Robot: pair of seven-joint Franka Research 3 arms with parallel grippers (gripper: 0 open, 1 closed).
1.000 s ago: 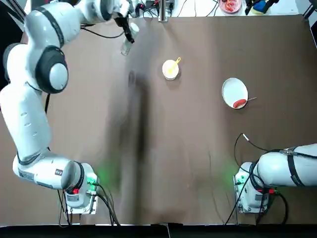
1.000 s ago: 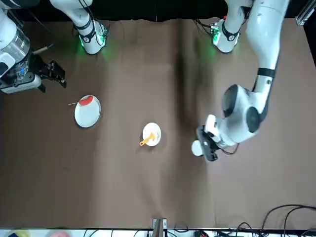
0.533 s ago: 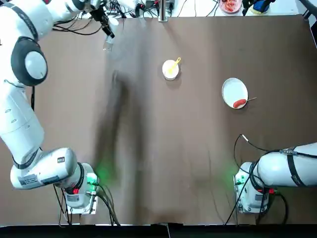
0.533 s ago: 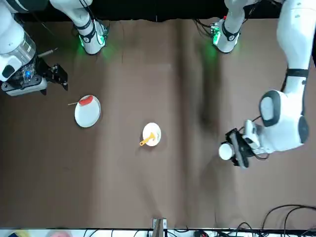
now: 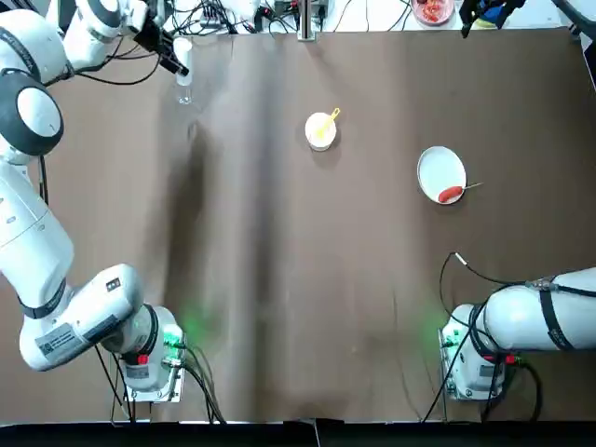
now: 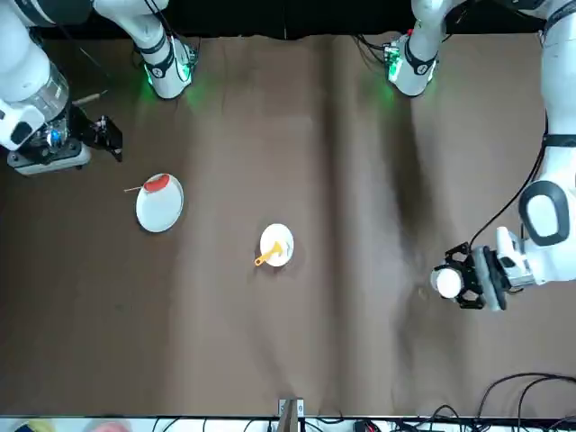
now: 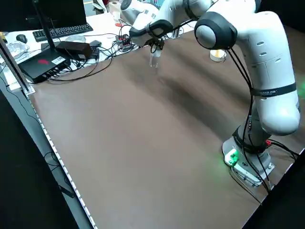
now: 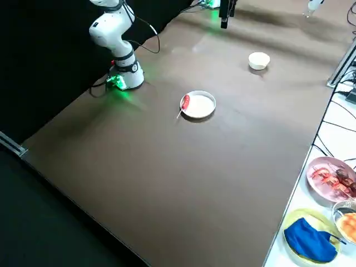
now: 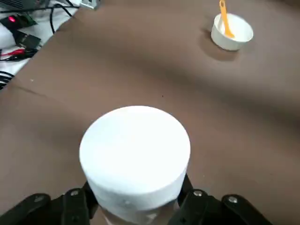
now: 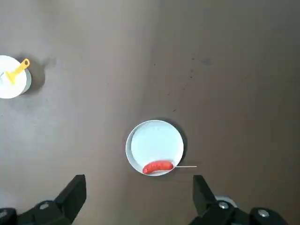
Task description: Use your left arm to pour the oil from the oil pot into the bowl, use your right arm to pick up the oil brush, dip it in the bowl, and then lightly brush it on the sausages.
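Oil pot [image 5: 183,58], a slim clear cylinder with a broad white cap, sits clamped in the left hand [image 6: 468,279] near the desk's [image 5: 279,279] far-left corner, about ten o'clock from the bowl [image 5: 320,130]. It looks light, smooth and slippery, so a hold just under the cap suits it. The brush [image 5: 328,119], thin with a yellow handle, rests in the bowl; the right hand [image 10: 140,201] hangs open above the plate [image 10: 154,143].

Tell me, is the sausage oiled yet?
Not yet. The left pincer holds the oil pot far from the bowl, near the table's far left corner. The brush sits in the bowl. The right pincer hangs open above the plate, empty. Picking up the brush and brushing the sausage remain.
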